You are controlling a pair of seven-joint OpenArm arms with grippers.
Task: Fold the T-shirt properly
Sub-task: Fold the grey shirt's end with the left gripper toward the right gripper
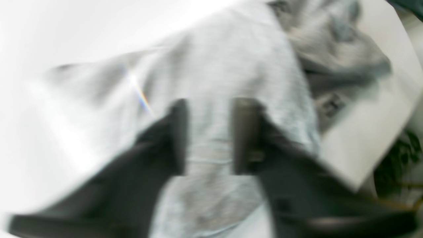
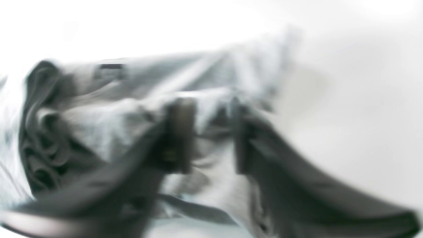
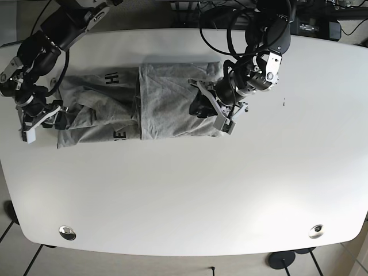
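**T-shirt partly folded, both grippers at its ends**

The grey T-shirt [image 3: 138, 103] lies flat on the white table [image 3: 190, 195], in the upper half of the base view and left of centre. One portion is folded over the middle, forming a lighter rectangular panel with dark lettering partly showing at its left edge. The left end of the garment is bunched into creases.

The left gripper [image 3: 220, 110] sits at the right end of the folded panel. In the left wrist view its fingers [image 1: 178, 135] stand spread apart, released, with cloth visible between and beneath them; the view is blurred.

The right gripper [image 3: 40, 119] is at the left, crumpled end of the garment. In the right wrist view its fingers [image 2: 180, 132] appear parted over rumpled fabric, but the blur is heavy and whether any cloth is pinched cannot be told.

No containers are in view. Two round metal fittings [image 3: 67, 232] are set near the table's lower corners.
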